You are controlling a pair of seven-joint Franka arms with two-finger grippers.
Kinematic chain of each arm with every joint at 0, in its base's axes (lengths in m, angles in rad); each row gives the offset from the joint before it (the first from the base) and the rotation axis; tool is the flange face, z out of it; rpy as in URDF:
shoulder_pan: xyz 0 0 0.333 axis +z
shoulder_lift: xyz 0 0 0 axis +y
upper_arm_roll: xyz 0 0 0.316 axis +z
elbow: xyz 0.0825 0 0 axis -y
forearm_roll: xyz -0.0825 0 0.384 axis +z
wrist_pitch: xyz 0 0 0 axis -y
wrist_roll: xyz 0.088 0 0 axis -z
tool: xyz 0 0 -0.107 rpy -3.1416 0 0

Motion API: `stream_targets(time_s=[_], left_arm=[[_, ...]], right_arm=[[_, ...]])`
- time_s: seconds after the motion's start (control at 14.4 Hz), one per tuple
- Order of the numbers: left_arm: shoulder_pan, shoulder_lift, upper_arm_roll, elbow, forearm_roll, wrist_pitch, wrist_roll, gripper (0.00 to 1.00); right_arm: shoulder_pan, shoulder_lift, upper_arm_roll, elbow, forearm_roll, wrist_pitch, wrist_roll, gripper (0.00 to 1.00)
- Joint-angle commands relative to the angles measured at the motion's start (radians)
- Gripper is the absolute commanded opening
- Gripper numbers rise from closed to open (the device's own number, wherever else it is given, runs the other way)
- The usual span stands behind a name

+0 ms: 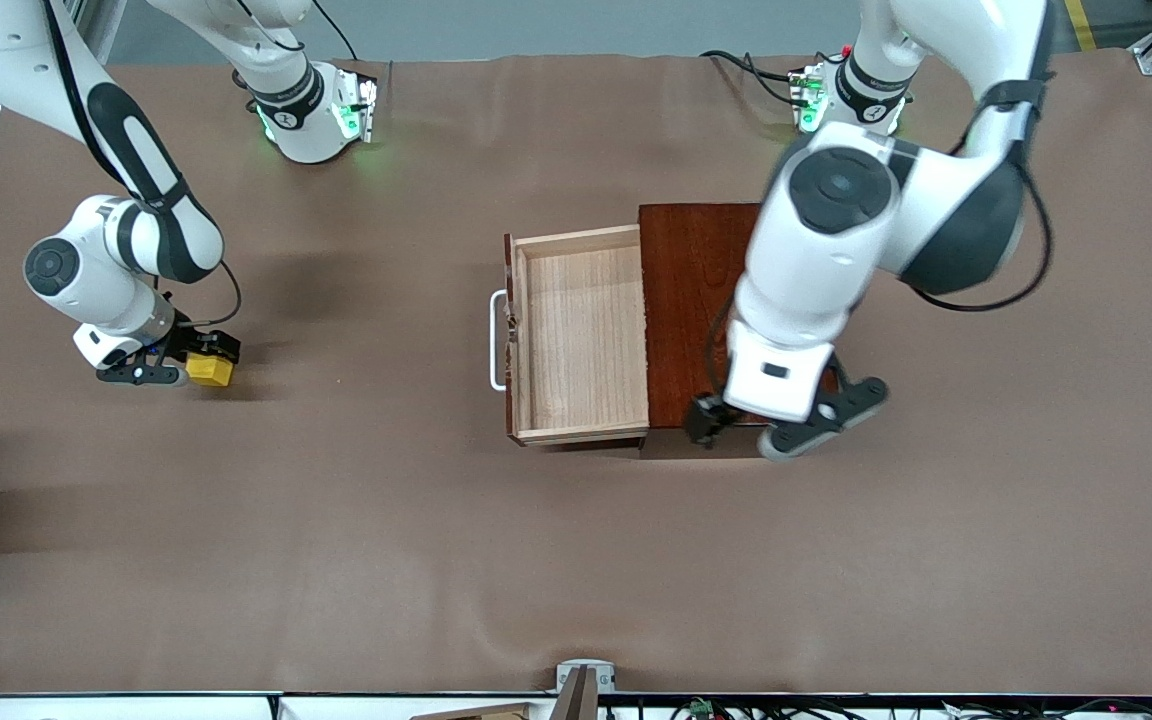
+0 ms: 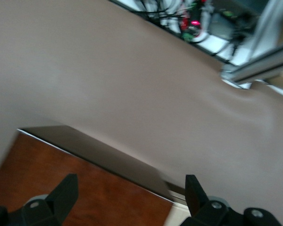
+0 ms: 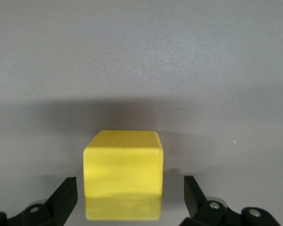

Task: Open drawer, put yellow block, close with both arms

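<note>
Left gripper (image 1: 786, 425): high over the table in the front view, it hangs over the corner of the wooden box (image 1: 696, 300) nearest the front camera. Its fingers (image 2: 63, 193) are spread wide with nothing between them; in the left wrist view the box's glossy reddish-brown top lies under them.
Drawer (image 1: 581, 335): pulled out of the wooden box toward the right arm's end of the table, pale wood tray open, white U-shaped handle (image 1: 496, 340) on its dark front.
Yellow block (image 1: 210, 371): on the brown table (image 1: 386, 520), well apart from the wooden box, toward the right arm's end.
Right gripper (image 1: 181, 365): down at the table around the yellow block, open. In the right wrist view the block (image 3: 123, 181) sits centred between the two fingers (image 3: 63, 195), a gap showing on each side, neither finger touching it.
</note>
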Motion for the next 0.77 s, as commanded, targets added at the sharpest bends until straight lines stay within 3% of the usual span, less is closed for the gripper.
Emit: stream_targets(time_s=[0.0, 0.07, 0.21, 0.28, 0.49, 0.7], left_arm=[[0.082, -0.076, -0.011, -0.078, -0.015, -0.047, 0.116, 1.00], [0.101, -0.090, -0.011, -0.097, -0.015, -0.047, 0.156, 1.00], [0.133, -0.115, -0.011, -0.129, -0.015, -0.047, 0.207, 1.00], [0.152, -0.126, -0.011, -0.144, -0.015, -0.047, 0.257, 1.00], [0.214, -0.175, -0.012, -0.189, -0.016, -0.053, 0.388, 1.00], [0.314, -0.262, -0.014, -0.262, -0.077, -0.053, 0.544, 1.00]], right_arm=[[0.014, 0.011, 0.000, 0.019, 0.002, 0.003, 0.027, 0.61], [0.019, 0.008, 0.000, 0.028, 0.002, -0.003, 0.029, 0.37], [0.025, -0.005, 0.000, 0.030, 0.002, -0.008, 0.050, 0.08], [0.034, -0.024, 0.000, 0.031, 0.002, -0.023, 0.051, 0.00], [0.054, -0.158, 0.000, 0.083, 0.001, -0.226, 0.047, 0.00], [0.081, -0.293, 0.001, 0.255, -0.001, -0.642, 0.047, 0.00]])
